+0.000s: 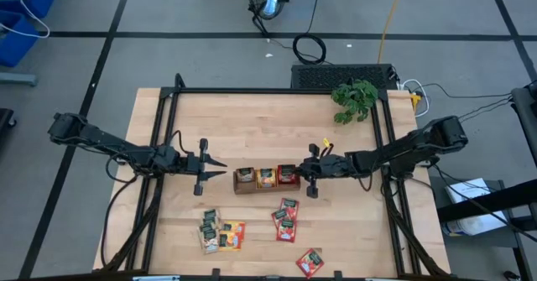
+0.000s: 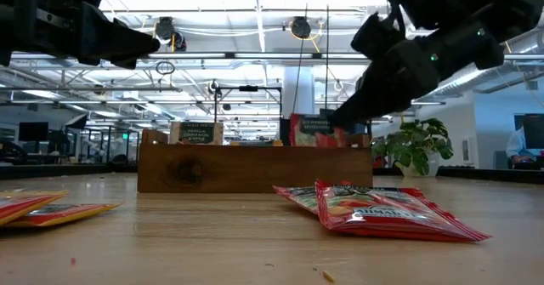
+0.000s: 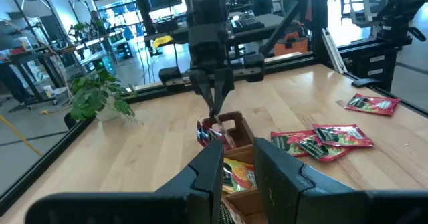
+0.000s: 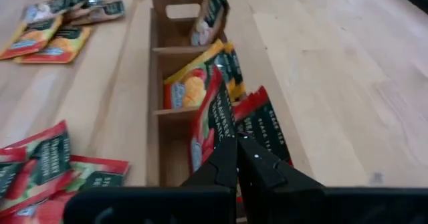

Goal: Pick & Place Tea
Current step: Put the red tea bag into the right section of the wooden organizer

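Loose red sachets [image 2: 382,210] lie nearest; the right gripper [image 4: 237,144] pinches a red sachet [image 4: 208,120] over the tray [image 4: 158,83].

Two slim, matte-black jointed arms enter the high view from mid-left and mid-right; each carries black cabling along its links; each ends in a black two-finger left gripper [image 1: 210,164] or right gripper [image 1: 312,171] with tapered wedge-shaped fingers [image 3: 204,174].

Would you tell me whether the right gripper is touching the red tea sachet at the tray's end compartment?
Touching. In the right wrist view, the right gripper has its fingertips pinched on the red sachet's edge above the tray.
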